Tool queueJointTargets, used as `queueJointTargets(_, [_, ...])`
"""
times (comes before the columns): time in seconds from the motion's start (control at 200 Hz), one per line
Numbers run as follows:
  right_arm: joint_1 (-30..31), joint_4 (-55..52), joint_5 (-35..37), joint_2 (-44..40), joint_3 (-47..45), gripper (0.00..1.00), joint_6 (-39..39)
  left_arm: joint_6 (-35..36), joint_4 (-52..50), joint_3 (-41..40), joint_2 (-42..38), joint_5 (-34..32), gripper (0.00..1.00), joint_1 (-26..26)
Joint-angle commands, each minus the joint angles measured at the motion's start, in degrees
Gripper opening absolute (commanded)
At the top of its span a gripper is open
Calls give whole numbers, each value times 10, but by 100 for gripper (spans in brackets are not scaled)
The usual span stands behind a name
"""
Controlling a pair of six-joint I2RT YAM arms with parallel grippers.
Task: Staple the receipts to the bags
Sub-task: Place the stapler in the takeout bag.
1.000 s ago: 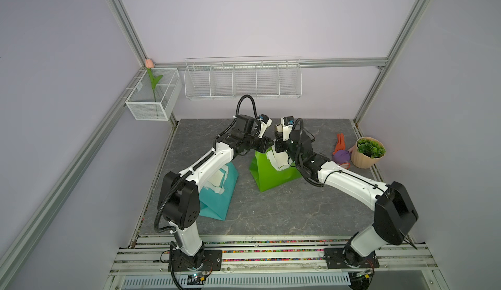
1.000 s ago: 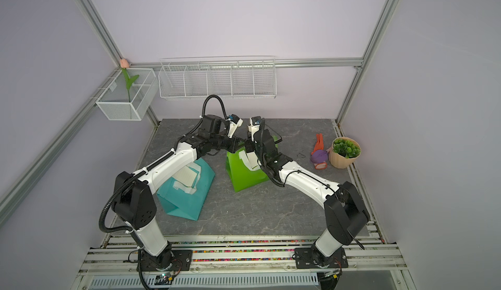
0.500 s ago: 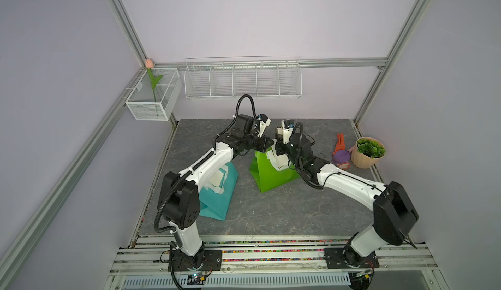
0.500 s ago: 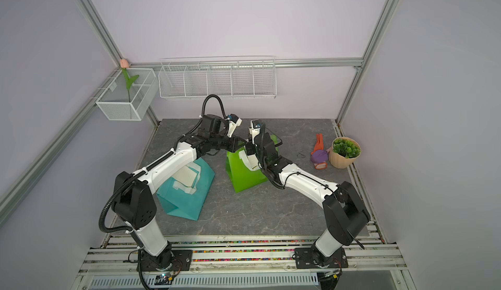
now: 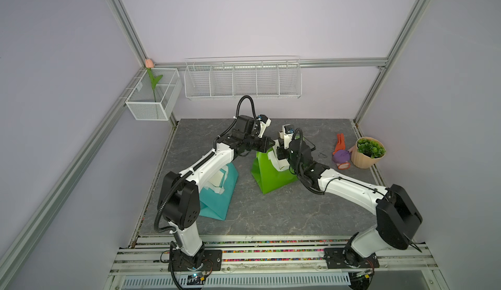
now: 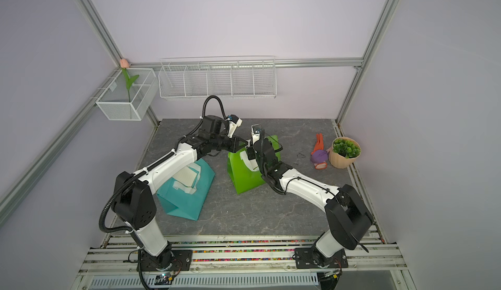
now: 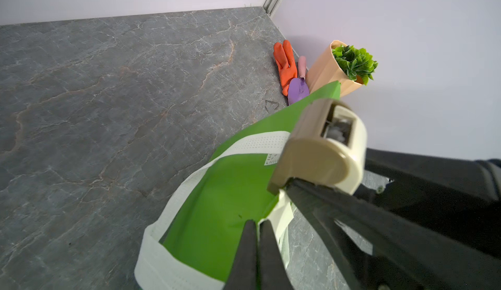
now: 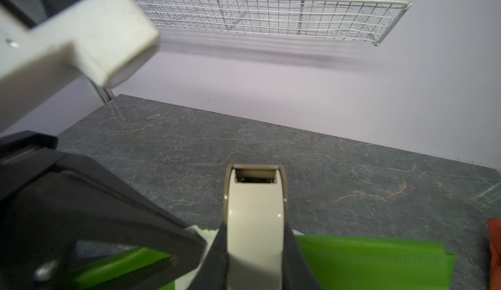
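The bright green bag [image 5: 271, 178] [image 6: 244, 176] stands mid-table. My left gripper [image 7: 257, 222] [image 5: 268, 146] is shut on its top edge [image 7: 230, 193], and a cream receipt [image 7: 283, 216] lies against that edge just beside the fingers. My right gripper [image 8: 254, 234] [image 6: 250, 150] is shut on the cream stapler [image 8: 254, 212] [image 7: 321, 150], whose nose sits at the same bag edge, right by the receipt. The teal bag [image 5: 219, 196] [image 6: 187, 196] lies to the left under the left arm, with a receipt [image 6: 187, 174] on its face.
A beige plant pot [image 5: 366, 154], an orange glove [image 5: 339, 142] and a purple trowel [image 5: 341, 157] sit at the right edge. A wire basket [image 5: 242, 81] hangs on the back wall. A mesh box with a tulip [image 5: 153, 97] hangs at the back left.
My right gripper with the stapler has dropped slightly and closed in on the green bag's top edge. The left arm has barely moved.
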Motion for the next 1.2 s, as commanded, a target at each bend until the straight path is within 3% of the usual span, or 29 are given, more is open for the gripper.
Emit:
queueJointTargets(0.0, [4, 8, 6, -20, -4, 25, -22, -41, 50, -12, -20, -26, 0, 6])
queueJointTargets(0.24, [4, 33, 4, -20, -26, 26, -28, -57, 93, -32, -33, -40, 0, -7])
queueJointTargets(0.445, [2, 14, 5, -22, -18, 62, -32, -41, 117, -37, -33, -37, 0, -11])
queueJointTargets(0.72, [-8, -11, -3, -47, -14, 61, -31, 18, 98, -35, -26, -15, 0, -11])
queueJointTargets(0.79, [-10, -19, -3, -64, -23, 71, -36, 23, 101, -40, -27, -7, 0, -11])
queueJointTargets(0.835, [-12, -31, -8, -78, -27, 87, -38, 31, 100, -40, -27, -1, 0, -10])
queueJointTargets(0.87, [-14, -44, -20, -92, -30, 99, -44, 38, 94, -37, -25, -3, 0, -10])
queueJointTargets(0.92, [-16, -66, -39, -112, -31, 89, -57, 51, 74, -28, -20, -1, 0, -9])
queueJointTargets(1.02, [-37, -151, -109, -144, -6, 89, -78, 72, 50, -8, -7, 38, 0, 0])
queueJointTargets(1.135, [-86, -229, -243, -171, 21, 89, -133, 127, 6, 13, 1, 63, 0, 6])
queueJointTargets(1.195, [-121, -263, -353, -173, 38, 89, -172, 165, -25, 27, 5, 69, 0, 9])
